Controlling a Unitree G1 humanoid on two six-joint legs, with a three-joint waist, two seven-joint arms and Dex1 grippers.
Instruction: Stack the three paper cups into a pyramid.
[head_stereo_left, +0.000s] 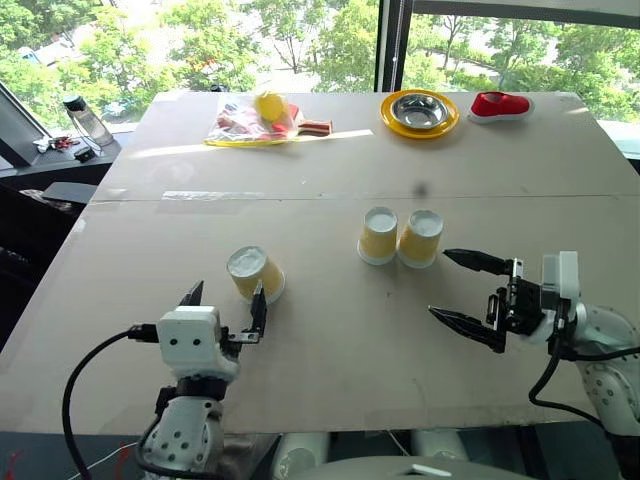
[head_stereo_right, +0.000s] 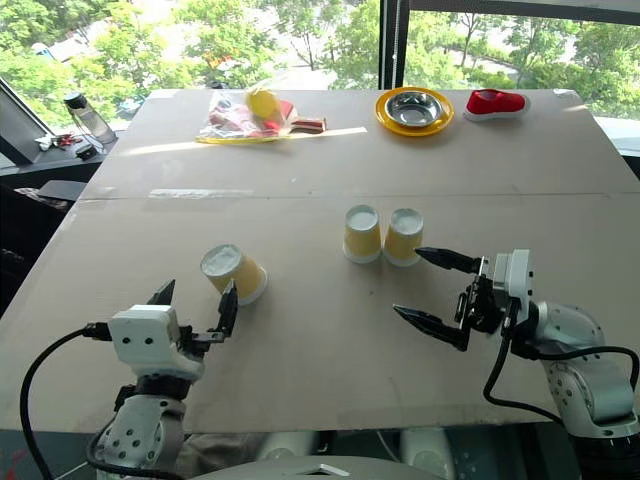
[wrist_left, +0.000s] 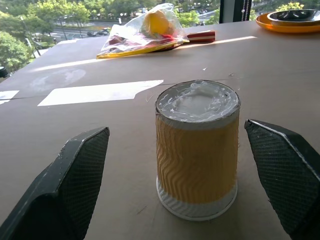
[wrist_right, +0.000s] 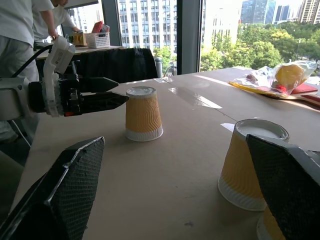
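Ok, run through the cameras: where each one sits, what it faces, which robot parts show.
Left eye, right eye: on the head, looking down the table; both arms show, left tool near the lone cup, right tool near the cup pair.
Left wrist: faces the lone cup between its open fingers.
Right wrist: faces across the table at the lone cup and left tool, past its own fingers.
All four views share the lone cup.
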